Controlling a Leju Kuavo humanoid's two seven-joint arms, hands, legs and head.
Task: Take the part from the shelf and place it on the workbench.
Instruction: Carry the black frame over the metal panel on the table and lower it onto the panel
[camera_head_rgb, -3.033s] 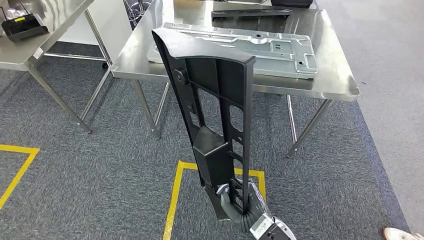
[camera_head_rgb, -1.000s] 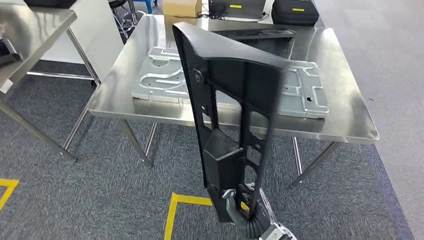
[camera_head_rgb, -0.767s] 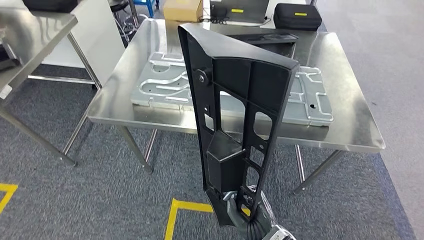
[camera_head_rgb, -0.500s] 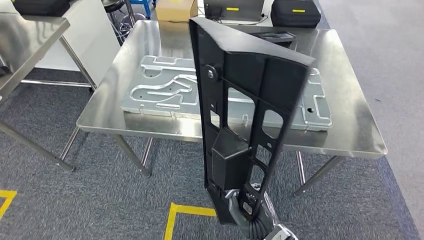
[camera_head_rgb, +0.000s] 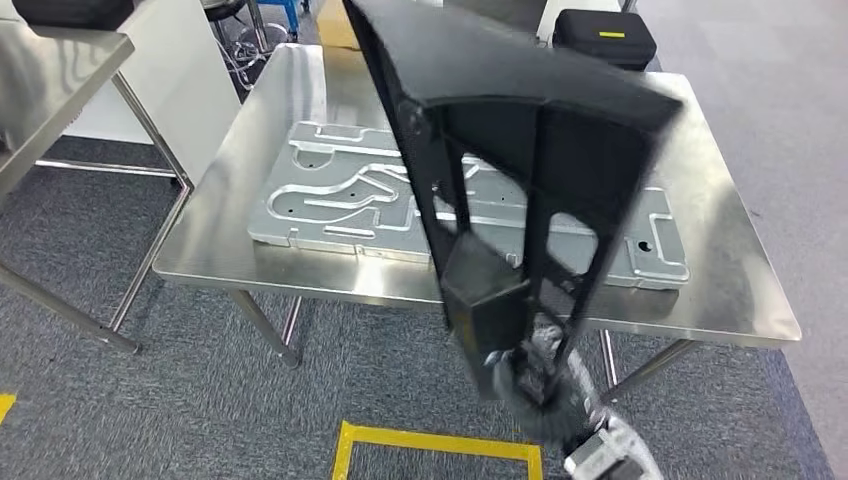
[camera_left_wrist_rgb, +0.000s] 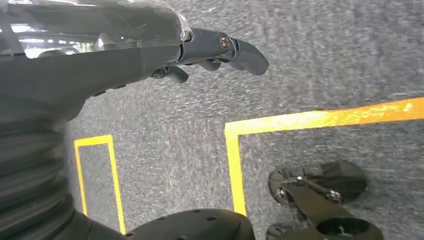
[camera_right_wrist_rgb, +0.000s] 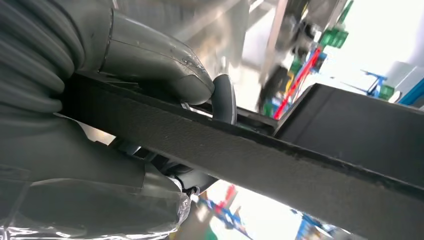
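Observation:
A long black plastic part (camera_head_rgb: 500, 130) with ribs and cut-outs stands tilted in front of me, its wide end up over the steel workbench (camera_head_rgb: 740, 290). My right hand (camera_head_rgb: 530, 375) grips the part's narrow lower end, just before the bench's near edge. In the right wrist view the thumb (camera_right_wrist_rgb: 155, 65) presses on the part's black edge (camera_right_wrist_rgb: 280, 160). My left hand (camera_left_wrist_rgb: 210, 50) hangs over the grey carpet with nothing in it, its fingers loosely apart. The part and right hand are blurred by motion.
A large grey stamped metal plate (camera_head_rgb: 330, 195) lies across the middle of the workbench. A black case (camera_head_rgb: 605, 35) sits at its far edge. Another steel table (camera_head_rgb: 60, 60) stands at the left. Yellow tape (camera_head_rgb: 440, 440) marks the carpet below.
The view has closed in on the workbench. My right hand has lifted the black part higher and forward, so its top leans further over the bench.

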